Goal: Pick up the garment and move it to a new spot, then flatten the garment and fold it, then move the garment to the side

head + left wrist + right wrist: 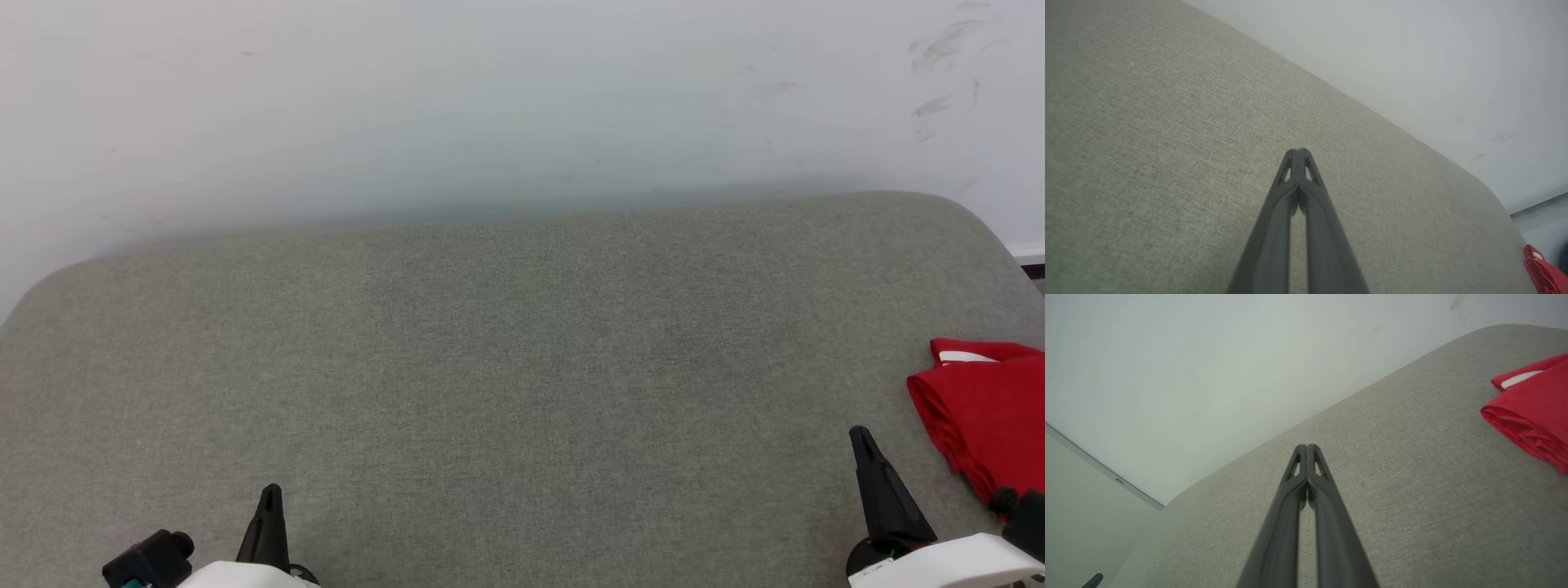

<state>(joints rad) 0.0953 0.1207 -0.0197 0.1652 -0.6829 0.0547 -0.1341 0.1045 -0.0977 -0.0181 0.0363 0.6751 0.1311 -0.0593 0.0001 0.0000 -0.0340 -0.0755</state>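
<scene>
The garment (988, 416), red with a strip of white showing, lies folded in a bundle at the right edge of the grey padded surface (506, 367); it is cut off by the picture's right border. In the right wrist view the garment (1533, 406) sits up and to the right of my fingers. A red corner of the garment (1545, 273) shows at the lower right of the left wrist view. My right gripper (859, 433) is shut and empty, just left of the bundle. My left gripper (271, 490) is shut and empty at the lower left, far from it.
A pale wall (490, 106) rises right behind the padded surface, with scuff marks (939, 57) at the upper right. The surface has rounded far corners, and the floor (1081, 543) shows beyond one corner in the right wrist view.
</scene>
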